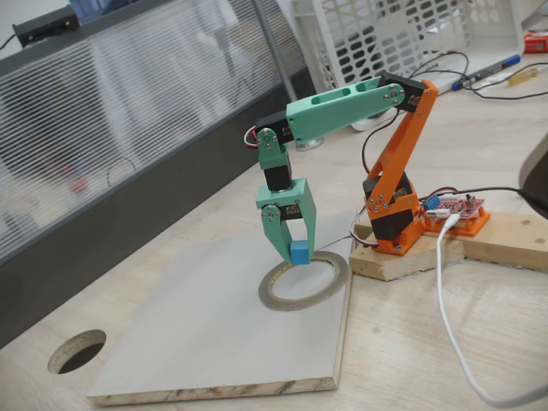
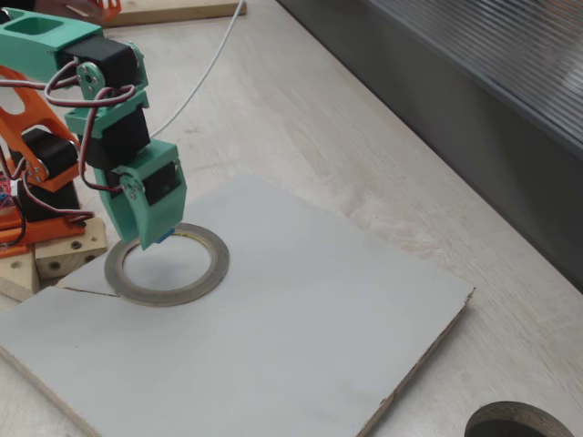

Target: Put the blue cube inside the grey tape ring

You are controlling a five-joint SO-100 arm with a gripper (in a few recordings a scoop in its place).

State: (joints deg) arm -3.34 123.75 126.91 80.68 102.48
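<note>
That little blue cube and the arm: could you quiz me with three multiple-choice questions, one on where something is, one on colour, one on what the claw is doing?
1. Where is the blue cube?
A. Between the gripper fingers, at the grey tape ring
B. In the round table hole
C. On the wooden block

2. What colour is the gripper?
A. Red
B. Green
C. White

3. What is the gripper doing?
A. Hanging open, empty
B. Lying on the board
C. Holding the cube

Answers: A, the cube sits at the fingertips by the ring's rim; B, the fingers are green; C, the fingers clamp the cube.

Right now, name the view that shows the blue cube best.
The fixed view with the orange arm base at right: the blue cube faces the camera, pinched in the hand. In the other fixed view only a sliver peeks out.
</note>
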